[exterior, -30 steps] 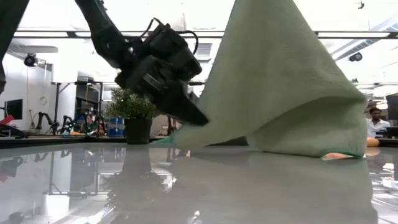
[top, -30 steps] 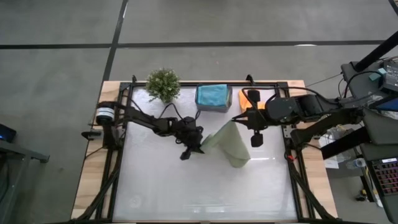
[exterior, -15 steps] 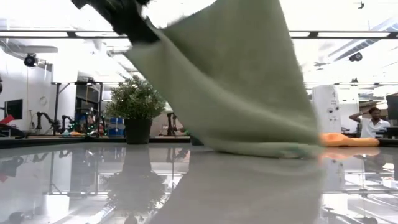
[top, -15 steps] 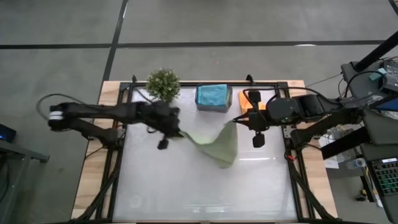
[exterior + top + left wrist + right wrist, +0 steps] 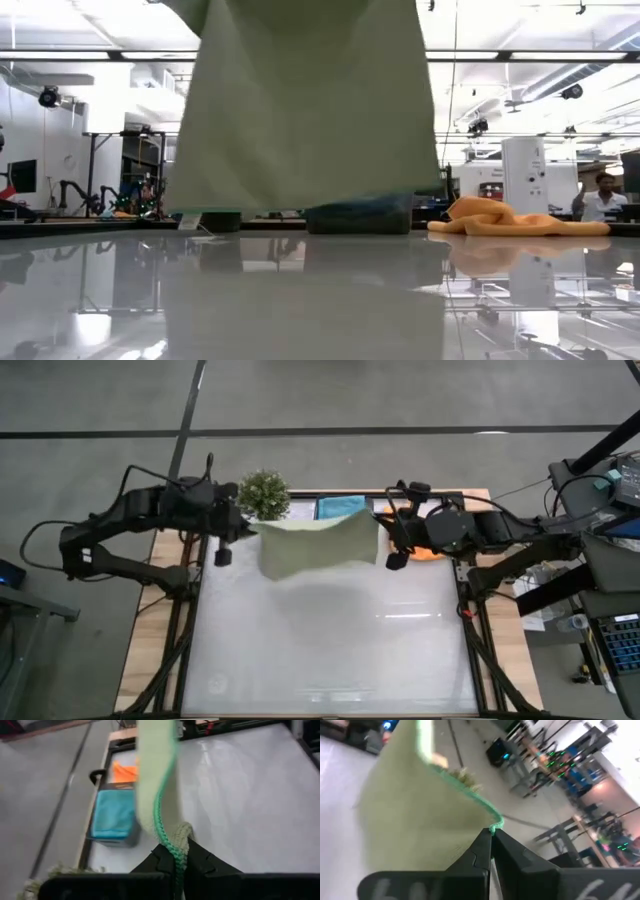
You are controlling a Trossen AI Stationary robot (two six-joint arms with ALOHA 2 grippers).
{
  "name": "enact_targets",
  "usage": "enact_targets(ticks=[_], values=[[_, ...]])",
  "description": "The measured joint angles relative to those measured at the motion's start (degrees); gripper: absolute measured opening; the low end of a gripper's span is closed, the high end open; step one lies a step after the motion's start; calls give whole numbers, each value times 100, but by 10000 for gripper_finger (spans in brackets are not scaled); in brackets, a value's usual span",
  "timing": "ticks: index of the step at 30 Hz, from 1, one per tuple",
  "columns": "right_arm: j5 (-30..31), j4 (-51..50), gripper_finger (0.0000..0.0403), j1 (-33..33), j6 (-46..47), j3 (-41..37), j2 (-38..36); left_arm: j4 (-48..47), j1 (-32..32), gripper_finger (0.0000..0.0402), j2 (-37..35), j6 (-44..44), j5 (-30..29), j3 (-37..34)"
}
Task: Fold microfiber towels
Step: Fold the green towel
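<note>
Green towel (image 5: 318,545) hangs stretched above the table's (image 5: 330,650) far edge, left tool (image 5: 224,540) and right tool (image 5: 392,546) each clenched on a top corner. Advise lowering evenly, tension maintained.

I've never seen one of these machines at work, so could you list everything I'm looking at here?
Green towel: one, light green, held up stretched between the two hands, above the table's far part.
Blue towel: one, teal, in the bin.
Orange towel: one, crumpled at the table's far right.
Bin: one, grey, far edge, middle.
Plant: one, green, far edge, left of the bin.
Table: one, white top, wooden border.
Person: one, in the room behind.
Left hand: shut on the green towel's corner.
Right hand: shut on its other corner.
</note>
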Motion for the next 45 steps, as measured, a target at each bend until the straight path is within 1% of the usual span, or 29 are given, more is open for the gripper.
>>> enact_targets(ticks=[2, 6, 10, 14, 20, 25, 27, 30, 34, 37, 40, 43, 45], values=[[-99, -343, 8, 118, 387, 0, -8, -205, -81, 0, -38, -340, 127, -29], [-824, -1111, 8, 326, 1401, -40, -28, -229, -358, 0, -72, -964, 477, -575], [-1483, -1365, 8, 625, 2185, -436, -21, 385, -872, 0, -2, -1627, 897, -1371], [-2230, -1342, 8, 976, 2871, -936, -12, 1312, -1505, 0, 135, -2289, 933, -2138], [-3586, -796, 8, 1433, 3965, -1871, -15, 2984, -2339, 0, 577, -3345, 957, -3122], [-4738, 440, 8, 1643, 4696, -2864, -15, 4181, -2831, 0, 1251, -4117, 973, -3637], [-5056, 1001, 8, 1665, 4906, -3274, -7, 4380, -2955, 0, 1575, -4270, 1030, -3711], [-5073, 1357, 8, 1656, 5146, -3684, 9, 4381, -3027, 0, 2096, -4276, 1147, -3684], [-4652, 1391, 8, 1534, 5360, -4036, 26, 4261, -2960, 0, 2592, -4272, 1463, -3682], [-4256, 1394, 8, 1412, 5414, -4213, 26, 3833, -2864, 0, 2842, -4252, 1460, -3680], [-4012, 1314, 8, 1254, 5410, -4258, 26, 3456, -2737, 0, 2898, -4190, 1456, -3674], [-3722, 1187, 8, 1060, 5319, -4258, 26, 3226, -2587, 0, 2845, -3925, 1454, -3676], [-3703, 1144, 8, 932, 5175, -4258, 26, 3136, -2467, 0, 2739, -3640, 1455, -3682]])
